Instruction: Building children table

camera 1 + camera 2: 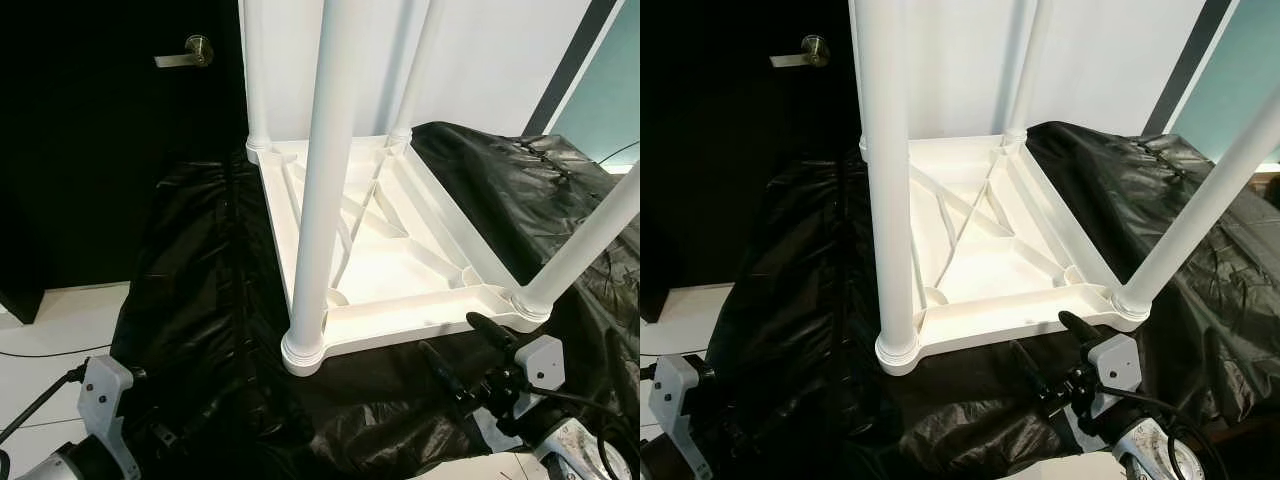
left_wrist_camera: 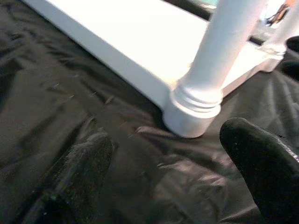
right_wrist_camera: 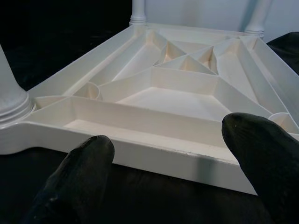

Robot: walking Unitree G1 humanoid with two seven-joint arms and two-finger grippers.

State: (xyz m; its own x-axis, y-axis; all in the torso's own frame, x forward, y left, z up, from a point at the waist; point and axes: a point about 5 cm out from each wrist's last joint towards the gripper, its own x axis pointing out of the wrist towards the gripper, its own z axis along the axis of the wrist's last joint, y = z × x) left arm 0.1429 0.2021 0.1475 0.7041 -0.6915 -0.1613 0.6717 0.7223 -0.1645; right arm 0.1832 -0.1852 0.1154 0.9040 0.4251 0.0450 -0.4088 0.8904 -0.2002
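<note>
From my head, the white table [image 1: 400, 260] lies upside down on the black sheet [image 1: 190, 300], ribbed underside up and all four legs standing straight up, its longer side running away from me toward the wall; it looks like light, stiff, smooth plastic, so I would grip a leg low by its collar or the raised edge rail. Along my left gripper [image 2: 182, 179], the fingers are spread, empty, just short of the near leg [image 2: 219, 56]. Along my right gripper [image 3: 173, 175], the fingers are likewise spread, facing the near rail [image 3: 154, 161].
</note>
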